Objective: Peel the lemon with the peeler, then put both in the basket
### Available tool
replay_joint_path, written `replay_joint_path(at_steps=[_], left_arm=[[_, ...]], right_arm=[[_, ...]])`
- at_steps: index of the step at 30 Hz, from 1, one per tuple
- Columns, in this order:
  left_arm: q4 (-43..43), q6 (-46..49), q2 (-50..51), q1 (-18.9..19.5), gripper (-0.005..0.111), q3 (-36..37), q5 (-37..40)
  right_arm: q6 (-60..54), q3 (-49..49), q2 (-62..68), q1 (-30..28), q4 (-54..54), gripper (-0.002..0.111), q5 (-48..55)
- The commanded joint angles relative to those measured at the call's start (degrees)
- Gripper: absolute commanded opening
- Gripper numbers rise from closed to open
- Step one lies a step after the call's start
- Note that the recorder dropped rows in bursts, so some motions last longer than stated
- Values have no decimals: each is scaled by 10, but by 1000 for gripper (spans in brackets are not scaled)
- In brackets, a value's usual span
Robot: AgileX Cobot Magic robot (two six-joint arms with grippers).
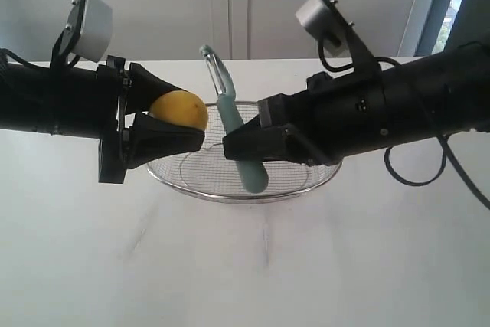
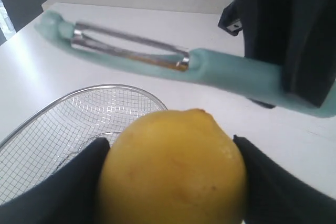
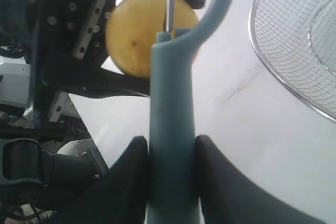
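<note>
Bare white bench (image 1: 245,266) fills the foreground, nothing on it up front. Behind it, mid-scene, the wire basket (image 1: 245,198) sits flat on the bench w/ both arms meeting above it. L tool (image 1: 195,116) comes in horizontally from the left, jaws partly open and clamped top & bottom on the lemon (image 1: 184,109), which is held in the air over the basket's left rim, clear of the mesh. R tool (image 1: 243,147) reaches in from the right, jaws closed snug on the peeler (image 1: 230,112) at the lower half of its pale blue-grey handle. Peeler stands nearly upright w/ a slight tilt, blade head up, handle end hanging over the basket interior w/o touching it. Blade section is just beside the lemon's right side; can't tell if metal actually contacts the skin. Lemon skin looks whole on the sides visible.
</note>
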Motion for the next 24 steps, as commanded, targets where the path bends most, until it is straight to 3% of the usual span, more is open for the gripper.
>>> replay_joint_path(at_steps=[1,9,18,24], left_arm=[[-12,34,-4,-1,0,2,11],[-12,34,-4,-1,0,2,11],[-12,34,-4,-1,0,2,11],[-8,34,-4,-1,0,2,7]], right_arm=[[-8,-2,-51,-7,-6,0,19],[48,-2,-174,-7,-102,0,5],[274,-2,-295,-7,-486,0,-91],[283,-2,-298,-7,-631,0,-119]])
